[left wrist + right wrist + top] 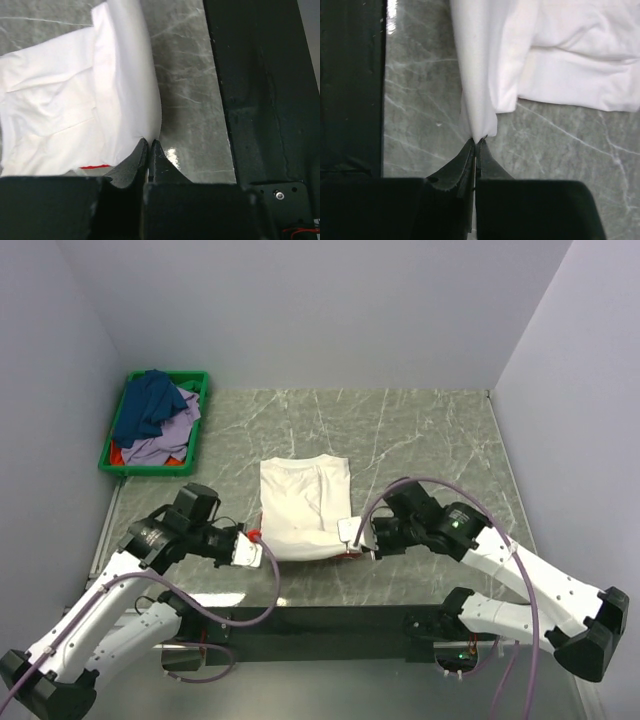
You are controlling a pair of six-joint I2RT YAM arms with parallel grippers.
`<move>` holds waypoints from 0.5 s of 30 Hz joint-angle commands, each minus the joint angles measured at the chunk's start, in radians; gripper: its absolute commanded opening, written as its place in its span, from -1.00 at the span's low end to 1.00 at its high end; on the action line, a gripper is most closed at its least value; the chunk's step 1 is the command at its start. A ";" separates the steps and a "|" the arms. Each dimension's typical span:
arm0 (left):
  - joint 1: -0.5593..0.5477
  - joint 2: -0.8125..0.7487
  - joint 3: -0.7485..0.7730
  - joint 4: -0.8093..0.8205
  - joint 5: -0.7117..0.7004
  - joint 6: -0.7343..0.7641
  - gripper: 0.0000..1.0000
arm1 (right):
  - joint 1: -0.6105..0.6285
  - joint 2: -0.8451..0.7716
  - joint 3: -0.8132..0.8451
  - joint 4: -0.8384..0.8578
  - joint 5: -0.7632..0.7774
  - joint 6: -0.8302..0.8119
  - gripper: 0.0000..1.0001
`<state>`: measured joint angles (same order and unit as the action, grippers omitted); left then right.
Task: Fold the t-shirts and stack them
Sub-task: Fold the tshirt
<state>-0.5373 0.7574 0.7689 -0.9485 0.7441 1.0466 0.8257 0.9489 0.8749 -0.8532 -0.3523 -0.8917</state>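
Note:
The white t-shirt [303, 505] lies partly folded in the middle of the table, sleeves tucked in. My left gripper [256, 540] is shut on its near left hem corner; in the left wrist view the white t-shirt [75, 110] rises from the closed gripper [150, 142], with a red strip showing beneath. My right gripper [352, 537] is shut on the near right hem corner; in the right wrist view the t-shirt [485, 75] hangs from the pinched gripper [477, 141]. The dark blue [145, 405], lavender [170, 435] and red [118, 453] t-shirts lie heaped in the crate.
The green plastic crate [200, 410] stands at the table's back left corner. A black strip [330, 618] runs along the near table edge between the arm bases. Grey walls close in the left, back and right sides.

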 commanded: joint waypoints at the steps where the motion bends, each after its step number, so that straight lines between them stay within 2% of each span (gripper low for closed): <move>1: 0.037 0.023 0.088 0.016 0.018 -0.077 -0.99 | -0.032 0.046 0.111 0.009 0.029 -0.013 -1.00; 6: 0.259 0.175 0.207 0.014 0.118 0.001 -0.99 | -0.166 0.175 0.228 0.006 -0.033 -0.116 -1.00; 8: 0.293 0.291 0.274 0.037 0.136 0.020 -0.99 | -0.210 0.218 0.272 0.025 -0.045 -0.176 -1.00; 12: 0.342 0.485 0.387 0.143 0.141 -0.011 -0.99 | -0.307 0.425 0.400 0.033 -0.080 -0.269 -1.00; 15: 0.356 0.644 0.490 0.233 0.121 -0.092 -0.99 | -0.367 0.593 0.521 0.034 -0.088 -0.308 -1.00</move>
<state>-0.2008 1.3228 1.1618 -0.8364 0.8413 1.0058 0.5091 1.4250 1.2850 -0.8333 -0.4221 -1.1130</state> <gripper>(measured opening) 0.026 0.012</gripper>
